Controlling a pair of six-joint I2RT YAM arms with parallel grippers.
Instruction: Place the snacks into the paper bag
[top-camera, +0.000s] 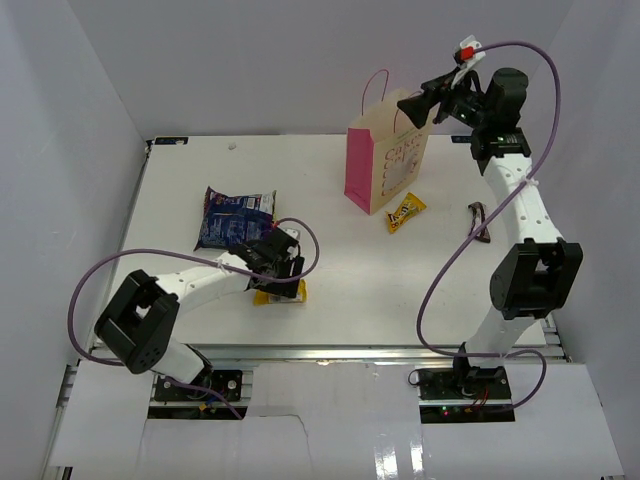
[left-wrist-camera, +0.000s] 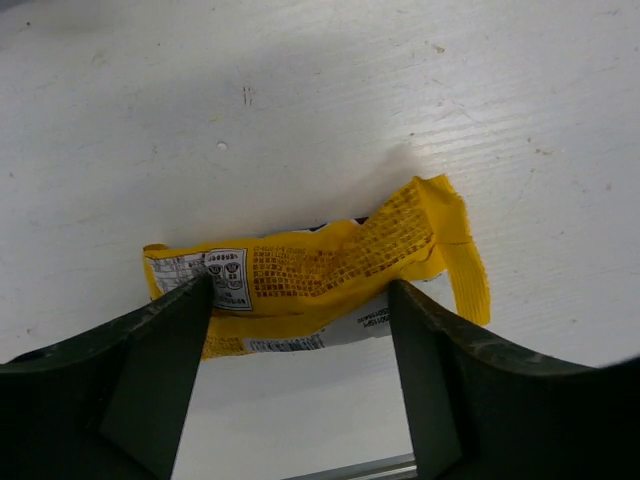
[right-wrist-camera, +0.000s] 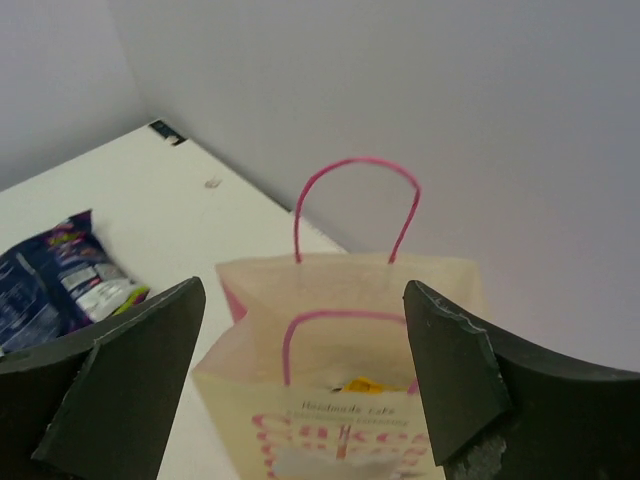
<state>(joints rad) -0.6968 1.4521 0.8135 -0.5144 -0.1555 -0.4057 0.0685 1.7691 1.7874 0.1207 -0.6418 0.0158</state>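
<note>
Left gripper (left-wrist-camera: 300, 300) apart, straddling yellow bar (left-wrist-camera: 340, 255) well left of paper bag (top-camera: 385, 170) — pinch mid-wrapper squarely; right gripper (right-wrist-camera: 305, 300) apart above bag.

White table (top-camera: 350, 285), lightly scuffed and speckled. Directly under the left gripper (left-wrist-camera: 300, 292): a yellow bar (left-wrist-camera: 330, 260), lying flat, wrapper crumpled. Just beyond that gripper and a little to its left: a blue chip bag (top-camera: 235, 217), also flat. Below the right gripper (right-wrist-camera: 303, 292): a paper bag (top-camera: 385, 165), standing upright. Beneath and nearer than that gripper, just beside the bag's foot: a second yellow bar (top-camera: 406, 212). Right of that bar, apart from it: a small dark packet (top-camera: 480, 220), too small to read.
</note>
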